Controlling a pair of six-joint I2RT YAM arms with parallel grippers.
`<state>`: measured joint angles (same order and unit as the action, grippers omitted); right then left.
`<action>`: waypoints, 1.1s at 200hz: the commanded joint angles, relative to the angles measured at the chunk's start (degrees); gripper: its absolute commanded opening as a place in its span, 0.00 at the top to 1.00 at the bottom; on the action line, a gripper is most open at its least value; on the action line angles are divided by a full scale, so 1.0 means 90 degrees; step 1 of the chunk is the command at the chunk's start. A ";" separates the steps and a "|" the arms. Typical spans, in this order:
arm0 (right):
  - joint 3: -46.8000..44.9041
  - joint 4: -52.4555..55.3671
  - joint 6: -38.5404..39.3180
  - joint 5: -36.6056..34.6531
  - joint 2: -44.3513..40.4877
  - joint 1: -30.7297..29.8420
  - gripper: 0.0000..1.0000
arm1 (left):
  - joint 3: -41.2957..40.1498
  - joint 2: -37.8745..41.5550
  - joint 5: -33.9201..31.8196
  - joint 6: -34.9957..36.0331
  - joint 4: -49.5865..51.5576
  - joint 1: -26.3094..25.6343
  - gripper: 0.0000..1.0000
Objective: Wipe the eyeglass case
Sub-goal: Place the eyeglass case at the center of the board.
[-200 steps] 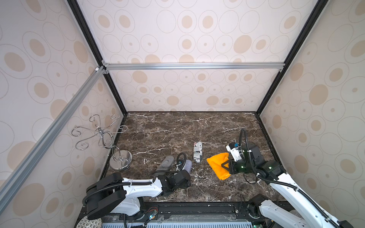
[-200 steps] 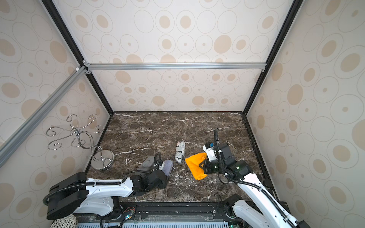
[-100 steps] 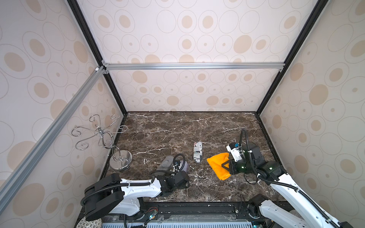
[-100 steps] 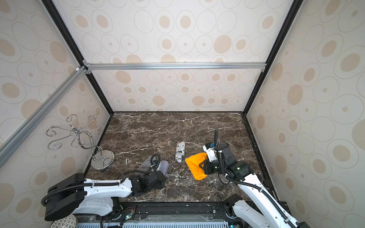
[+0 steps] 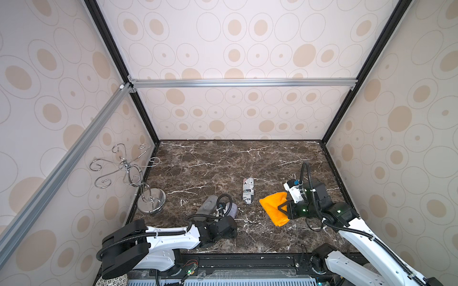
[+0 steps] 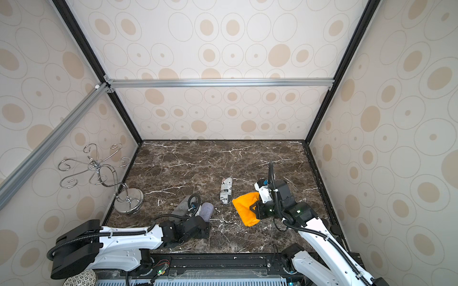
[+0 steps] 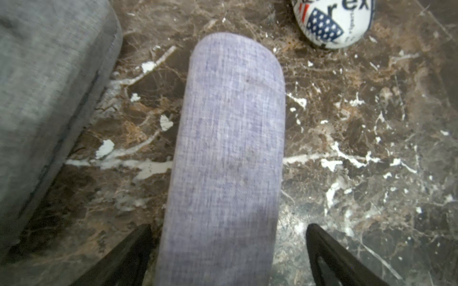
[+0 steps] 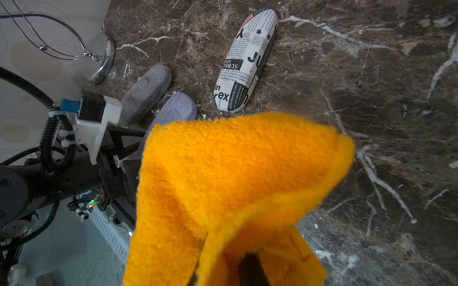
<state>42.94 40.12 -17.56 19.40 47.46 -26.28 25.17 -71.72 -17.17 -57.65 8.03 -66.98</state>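
While I watch the left wrist feed, the left gripper [image 7: 229, 227] has its two black fingers [image 7: 119, 257] spread, one on either side of the near end of the lilac fabric eyeglass case [image 7: 230, 123]. There is a clear gap on one side, and the other finger is close against the case. The case lies flat on the brown marble tabletop [image 5: 223, 161], near the front edge and left of centre in both top views. I can read no label on its weave.

A grey fabric eyeglass case [image 5: 208, 204] lies just beside it on the left. A white newsprint-pattern eyeglass case [image 8: 247, 62] lies a little farther back and to the right, apart from both. On that one I can read a large "J", a "Y", "SUBSC", "in" and "ex", and I see a stars-and-stripes patch at each end; the small print is too fine to read.

My right gripper [image 5: 282, 210] is clamped on a folded orange terry cloth [image 8: 235, 173], held just right of the newsprint case. A chrome hook stand [image 5: 151, 200] stands by the left wall.
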 commanded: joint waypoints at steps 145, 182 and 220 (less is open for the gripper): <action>-0.0023 -0.0007 0.0028 -0.0129 -0.0069 -0.0039 1.00 | 0.0993 -0.0348 0.1122 0.0357 -0.0941 -0.0461 0.13; 0.0008 0.0068 0.0028 -0.0163 -0.0117 -0.0040 1.00 | 0.1077 -0.0544 0.1478 0.0587 -0.1331 -0.0176 0.12; 0.0025 0.0083 0.0029 -0.0177 -0.0084 -0.0044 1.00 | 0.1202 -0.0697 0.1404 0.1097 -0.1412 0.0147 0.11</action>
<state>42.94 39.92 -17.56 18.11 47.29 -26.28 33.43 -77.25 -4.10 -52.23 -3.55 -67.35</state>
